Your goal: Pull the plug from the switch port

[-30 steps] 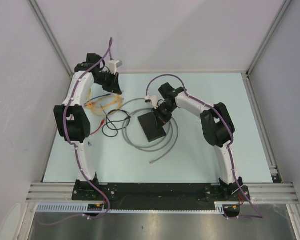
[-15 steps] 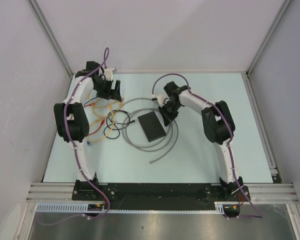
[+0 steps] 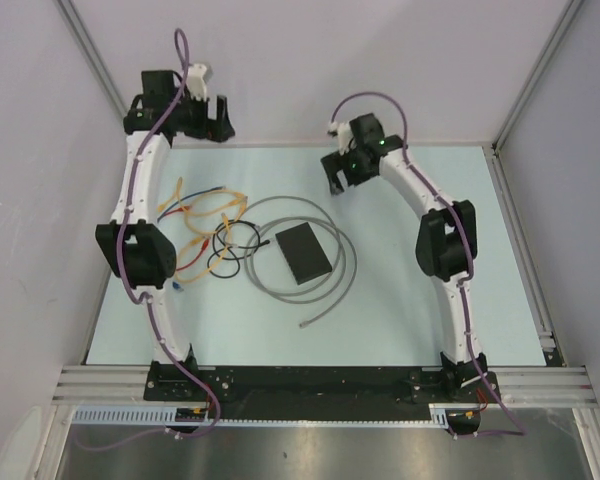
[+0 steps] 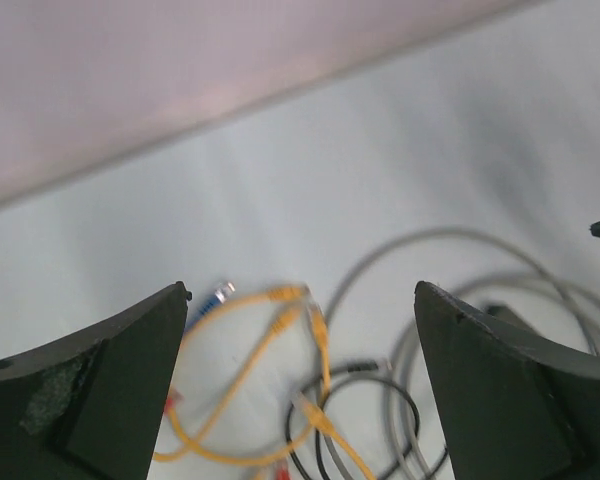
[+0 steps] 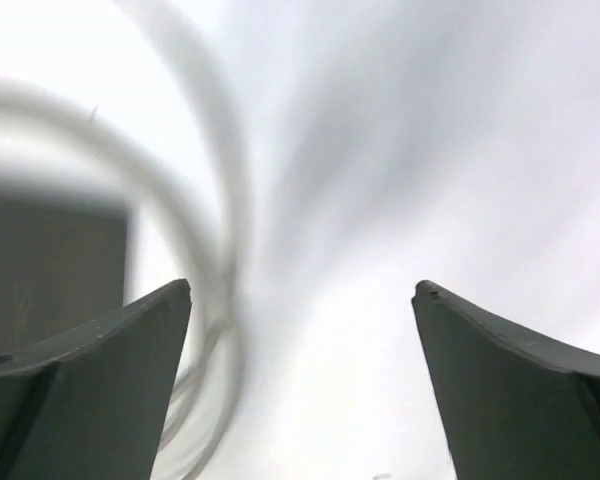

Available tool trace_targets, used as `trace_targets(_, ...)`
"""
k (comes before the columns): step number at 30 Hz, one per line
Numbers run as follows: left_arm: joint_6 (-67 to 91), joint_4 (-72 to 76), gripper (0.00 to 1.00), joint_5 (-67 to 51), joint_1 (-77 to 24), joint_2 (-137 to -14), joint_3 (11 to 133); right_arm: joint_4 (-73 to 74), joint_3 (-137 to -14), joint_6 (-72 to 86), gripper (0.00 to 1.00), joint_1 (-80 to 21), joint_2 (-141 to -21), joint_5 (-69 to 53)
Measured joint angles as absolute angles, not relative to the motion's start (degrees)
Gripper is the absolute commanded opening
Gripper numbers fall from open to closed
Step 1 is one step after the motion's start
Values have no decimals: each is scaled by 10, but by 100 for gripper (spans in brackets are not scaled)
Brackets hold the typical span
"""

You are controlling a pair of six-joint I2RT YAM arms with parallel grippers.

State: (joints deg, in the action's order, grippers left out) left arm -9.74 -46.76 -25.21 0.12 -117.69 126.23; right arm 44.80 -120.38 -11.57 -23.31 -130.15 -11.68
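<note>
Jaws wide apart, blurred grey cable (image 5: 223,190) beside the switch (image 5: 50,275)

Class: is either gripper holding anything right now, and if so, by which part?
Nothing is held. The left gripper and right gripper are both open and empty.

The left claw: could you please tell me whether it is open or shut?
Open: the left wrist view shows the left claw with its fingers spread wide and nothing held between them.
</note>
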Motion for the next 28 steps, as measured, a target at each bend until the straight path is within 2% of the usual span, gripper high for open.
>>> trace_targets(3, -82, -430, 100, -224, 1, -1179, 1329, 442, -1308, -80, 100, -201, -1331, -66)
trace_targets(7, -68, -367, 99, -186, 1, -1168, 1331, 431, -1438, -29, 100, -169, -1371, 33)
trace_targets(10, -58, -345, 100, -135, 0, -1167, 1302, 434, -1424, 2, 100, -163, -1365, 82)
trace_targets(16, -65, -338, 99, -16, -20, -1169, 1210, 472, -1319, 34, 100, -192, -1351, 113)
trace_targets(28, -80, -344, 100, 16, -82, -1194, 1191, 488, -1308, 32, 100, -209, -1341, 116)
